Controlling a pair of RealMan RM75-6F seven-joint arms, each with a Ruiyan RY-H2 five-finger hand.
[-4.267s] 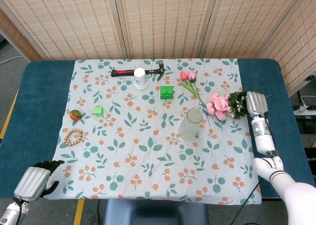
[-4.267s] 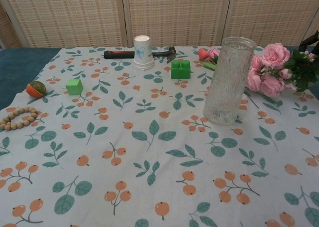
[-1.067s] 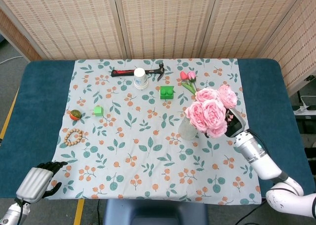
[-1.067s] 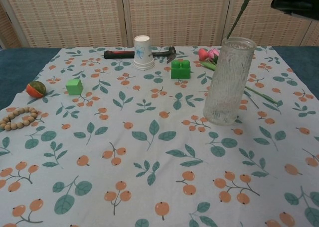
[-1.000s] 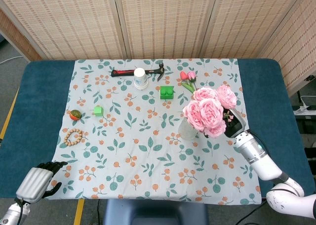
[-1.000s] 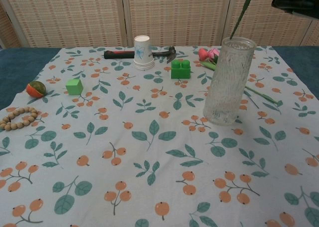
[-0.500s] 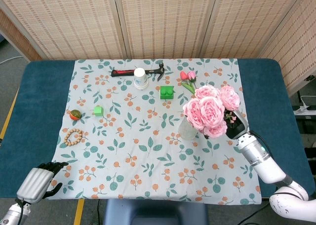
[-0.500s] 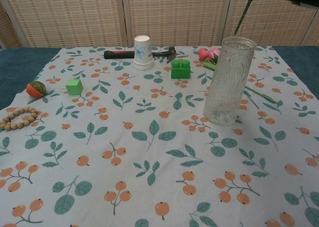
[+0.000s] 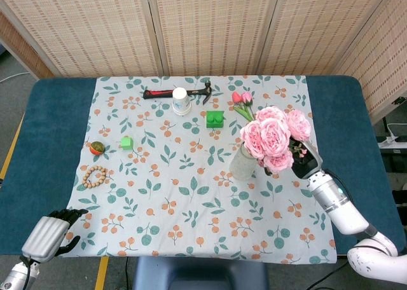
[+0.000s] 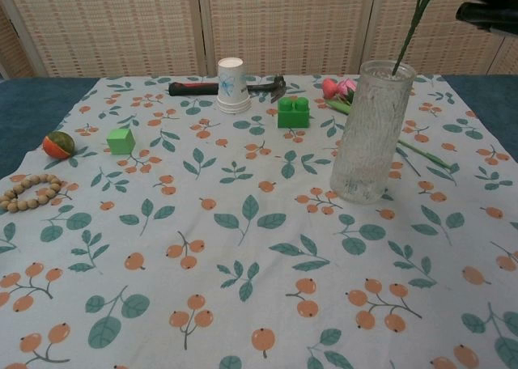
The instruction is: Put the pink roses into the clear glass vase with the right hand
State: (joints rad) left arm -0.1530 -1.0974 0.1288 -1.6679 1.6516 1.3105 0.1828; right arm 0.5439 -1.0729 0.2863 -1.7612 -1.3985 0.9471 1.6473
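Holding the pink roses (image 9: 275, 137) by the leafy lower part of the bunch, the right hand (image 9: 305, 159) sits just right of the clear glass vase (image 9: 244, 163), its fingers wrapped around the stems; the exact finger positions are hidden behind blooms and foliage. In the head view the blooms overlap the vase mouth. In the chest view a green stem slants down to the vase (image 10: 369, 133) rim, and its tip appears to sit just inside the opening; how deep it goes cannot be told. The vase stands upright on the floral tablecloth (image 9: 191, 194). The left hand (image 9: 46, 236) rests at the near left table edge, fingers curled in and holding nothing. Behind the vase lie pink tulips (image 9: 241, 99), a green block (image 9: 215, 118), a white paper cup (image 9: 180, 101) and a hammer (image 9: 159, 93). Further left sit a small green cube (image 9: 126, 142), an orange-and-green ball (image 9: 96, 147) and a bead bracelet (image 9: 95, 176).
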